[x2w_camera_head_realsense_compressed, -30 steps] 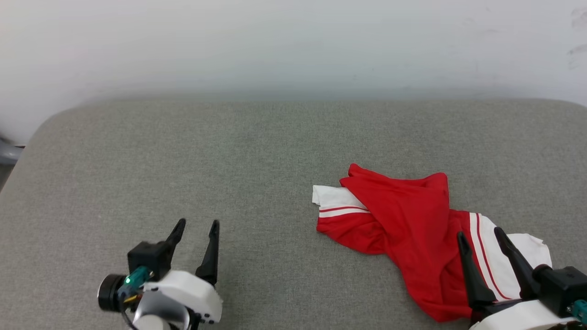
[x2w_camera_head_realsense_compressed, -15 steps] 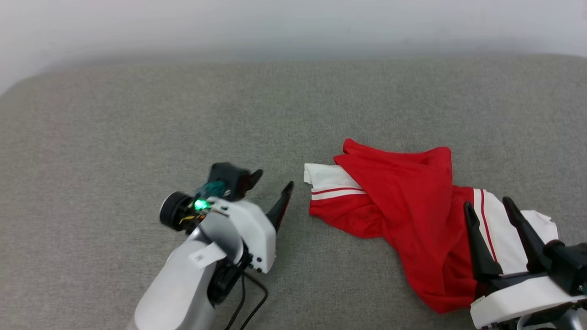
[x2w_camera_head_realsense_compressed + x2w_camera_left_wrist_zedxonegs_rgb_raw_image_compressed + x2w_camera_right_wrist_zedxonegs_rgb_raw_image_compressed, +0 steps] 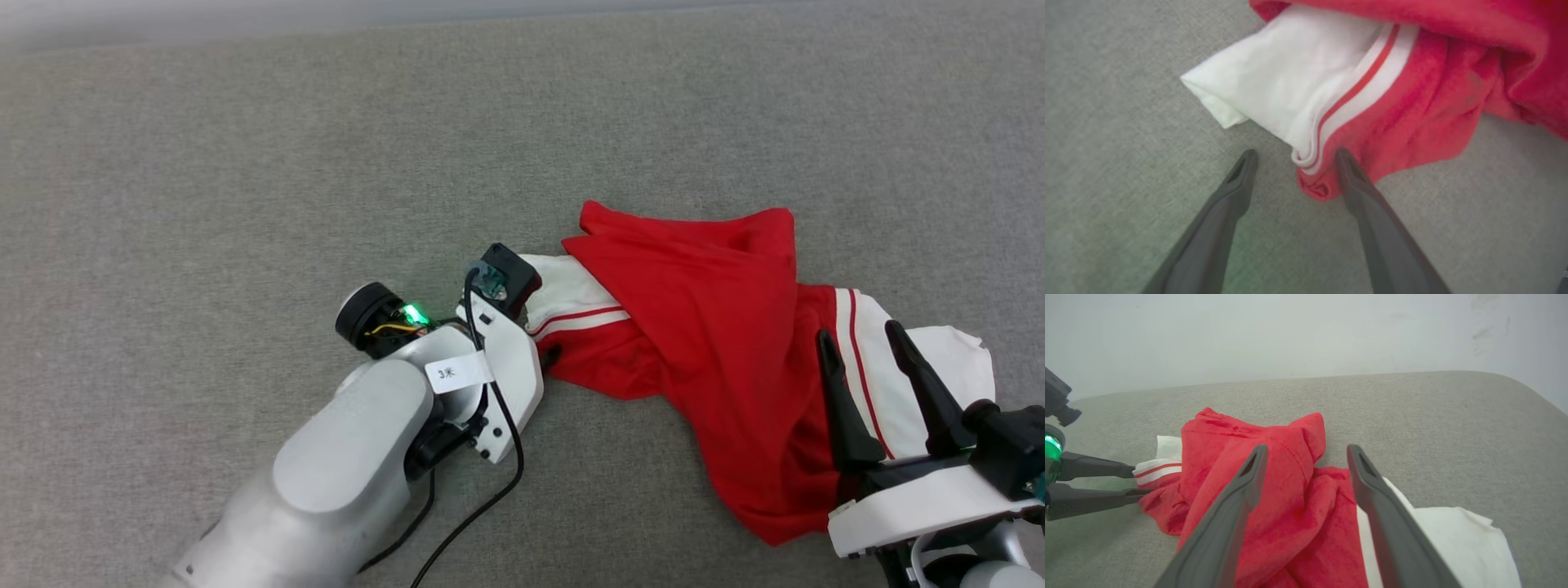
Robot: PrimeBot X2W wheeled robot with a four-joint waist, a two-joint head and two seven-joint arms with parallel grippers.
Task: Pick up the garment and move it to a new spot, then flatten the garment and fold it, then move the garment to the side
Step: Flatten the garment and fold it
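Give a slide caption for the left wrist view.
Open left gripper around the striped edge of a crumpled red shirt.

Grey woven-fabric bench, flat, far corner rounded in right wrist view. Plain white wall behind, meeting bench's far edge. Faint dark scuffs on wall, upper right.

Likely a robotics lab or test room. Plain grey fabric-covered surface, rounded at the far right corner, set against a blank white wall with faint scuffs at far right. Pale machine arm with a paper tag and a loose black cable trailing near.
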